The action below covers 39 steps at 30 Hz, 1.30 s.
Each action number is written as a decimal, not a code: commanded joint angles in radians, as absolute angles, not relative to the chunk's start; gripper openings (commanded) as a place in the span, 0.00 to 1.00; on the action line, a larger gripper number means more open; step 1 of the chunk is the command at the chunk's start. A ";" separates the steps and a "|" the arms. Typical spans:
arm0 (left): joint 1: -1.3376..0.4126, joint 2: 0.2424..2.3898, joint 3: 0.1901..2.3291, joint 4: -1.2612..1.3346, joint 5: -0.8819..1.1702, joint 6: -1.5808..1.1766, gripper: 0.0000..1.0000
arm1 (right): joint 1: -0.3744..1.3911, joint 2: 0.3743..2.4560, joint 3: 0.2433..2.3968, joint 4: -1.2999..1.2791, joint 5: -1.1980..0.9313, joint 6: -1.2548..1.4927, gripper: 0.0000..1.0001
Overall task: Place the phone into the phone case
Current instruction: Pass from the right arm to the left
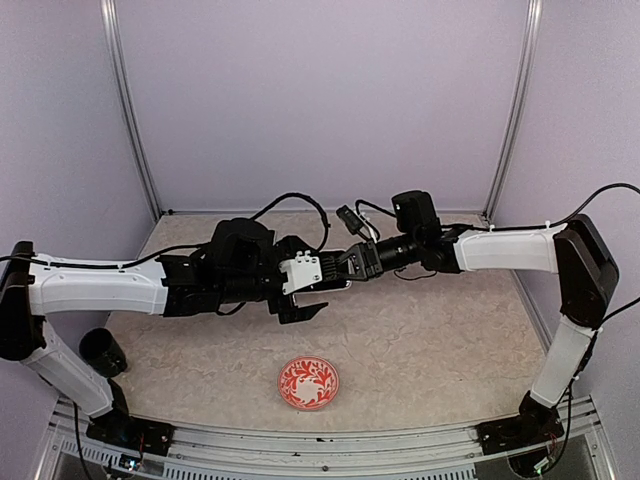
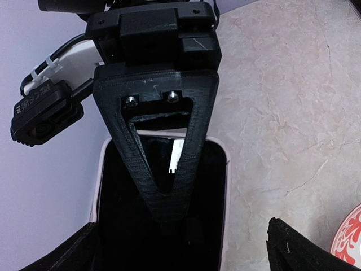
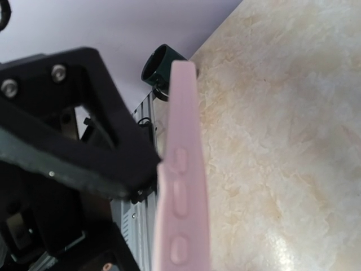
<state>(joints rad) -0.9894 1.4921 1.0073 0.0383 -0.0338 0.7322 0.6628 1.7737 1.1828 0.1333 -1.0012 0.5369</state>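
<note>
The phone [image 2: 208, 214], its black screen up, sits inside the pale pink phone case [image 2: 227, 186]. Both are held above the table where the two arms meet. My right gripper [image 1: 345, 266] is shut on them, with one black triangular finger [image 2: 163, 169] lying across the screen. In the right wrist view the phone case [image 3: 183, 186] shows edge-on with its raised side buttons, and my right gripper [image 3: 161, 180] clamps it. My left gripper [image 1: 302, 285] is open, its two fingers standing wide on either side of the phone's near end without touching it [image 2: 180, 243].
A red patterned plate [image 1: 308, 382] lies on the beige table near the front edge. A dark cylindrical cup [image 1: 102, 352] stands at the front left, by the left arm's base. Purple walls close in the back and sides.
</note>
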 commanded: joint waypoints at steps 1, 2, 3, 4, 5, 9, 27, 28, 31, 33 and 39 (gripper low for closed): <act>-0.995 1.496 1.011 0.113 -0.057 0.720 0.99 | 0.679 1.776 1.201 0.204 -1.038 0.528 0.00; -0.996 1.495 1.010 0.117 -0.062 0.721 0.99 | 0.678 1.776 1.200 0.205 -1.039 0.527 0.00; -0.996 1.494 1.008 0.124 -0.067 0.721 0.99 | 0.679 1.778 1.200 0.206 -1.040 0.527 0.00; -0.996 1.494 1.005 0.130 -0.072 0.723 0.99 | 0.681 1.779 1.199 0.207 -1.041 0.527 0.00; -0.995 1.493 1.002 0.135 -0.077 0.725 0.99 | 0.681 1.782 1.199 0.208 -1.040 0.528 0.00; -0.995 1.479 0.992 0.142 -0.070 0.729 0.99 | 0.683 1.787 1.200 0.207 -1.046 0.527 0.00; -0.994 1.518 1.036 0.039 -0.062 0.730 0.99 | 0.687 1.776 1.198 0.213 -1.072 0.521 0.00; -0.994 1.518 1.035 0.046 -0.069 0.730 0.99 | 0.688 1.776 1.197 0.212 -1.073 0.520 0.00; -0.993 1.519 1.034 0.045 -0.067 0.730 0.99 | 0.689 1.775 1.193 0.212 -1.077 0.519 0.00; -0.994 1.522 1.039 0.031 -0.065 0.730 0.99 | 0.689 1.772 1.191 0.216 -1.081 0.518 0.00; -0.994 1.532 1.050 0.003 -0.056 0.732 0.99 | 0.688 1.772 1.190 0.226 -1.097 0.524 0.00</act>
